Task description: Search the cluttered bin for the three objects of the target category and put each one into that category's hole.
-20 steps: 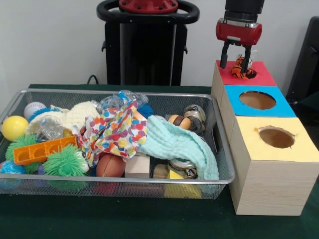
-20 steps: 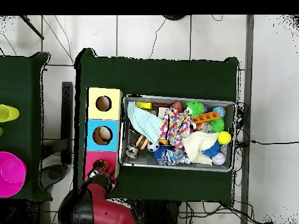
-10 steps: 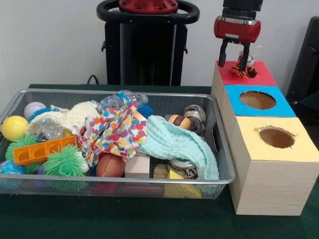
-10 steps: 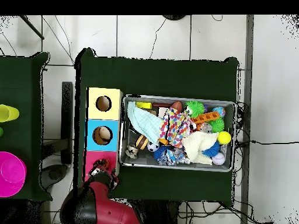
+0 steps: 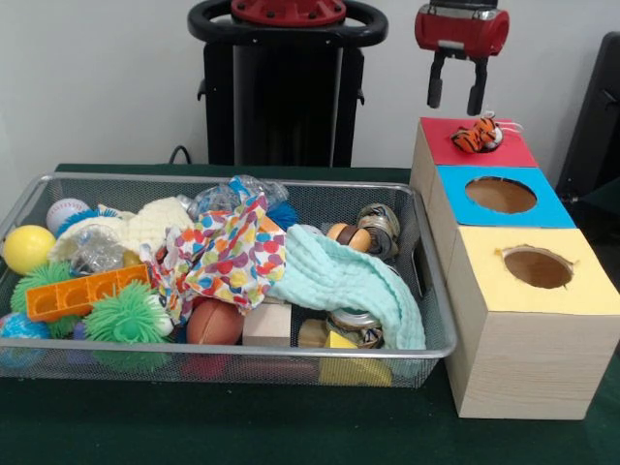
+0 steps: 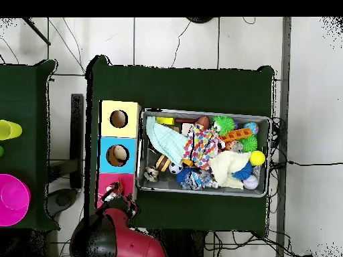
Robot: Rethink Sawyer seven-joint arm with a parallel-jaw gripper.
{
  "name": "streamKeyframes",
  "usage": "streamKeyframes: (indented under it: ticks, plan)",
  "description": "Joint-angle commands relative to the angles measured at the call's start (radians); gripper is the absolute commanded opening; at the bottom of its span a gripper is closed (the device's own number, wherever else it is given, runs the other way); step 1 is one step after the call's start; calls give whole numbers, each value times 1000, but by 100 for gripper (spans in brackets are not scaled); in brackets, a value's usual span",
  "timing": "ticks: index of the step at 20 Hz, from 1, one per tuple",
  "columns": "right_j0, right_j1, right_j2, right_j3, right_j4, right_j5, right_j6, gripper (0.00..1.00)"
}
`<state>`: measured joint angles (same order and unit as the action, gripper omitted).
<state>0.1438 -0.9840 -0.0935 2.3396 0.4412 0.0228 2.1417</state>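
The orange black-striped tiger [image 5: 478,136] lies on the top of the red box [image 5: 441,148], over its hole and sticking up out of it. My gripper [image 5: 455,102] hangs open and empty a little above the tiger, with both black fingers [image 5: 435,93] clear of it. In the overhead view the gripper [image 6: 119,201] is over the red box [image 6: 106,185], and the tiger cannot be made out there. The wire mesh bin [image 5: 438,308] is full of clutter and also shows in the overhead view [image 6: 201,112]. The yellow duck and the orange-tan figure are hidden.
A blue box [image 5: 542,213] and a yellow box [image 5: 581,291], each with a round hole, stand in a row beside the bin. The bin holds a mint cloth [image 5: 339,281], a spotted cloth [image 5: 228,257], green spiky balls [image 5: 126,318], a yellow ball [image 5: 27,248] and striped beads [image 5: 351,235].
My gripper has opened, let go of the tiger and risen straight up. The tiger now rests on the red box top, free of the fingers.
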Motion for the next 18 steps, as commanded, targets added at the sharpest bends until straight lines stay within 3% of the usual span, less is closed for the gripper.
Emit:
streamKeyframes:
  ticks: [1,12,13,18]
  plan:
    - [-43,-38,34,-58,-34,119,93,100]
    - [19,-5,8,-56,-46,67,103,100]
    - [21,-4,10,-54,-49,59,101,0]
    - [30,2,9,-53,-53,50,107,0]
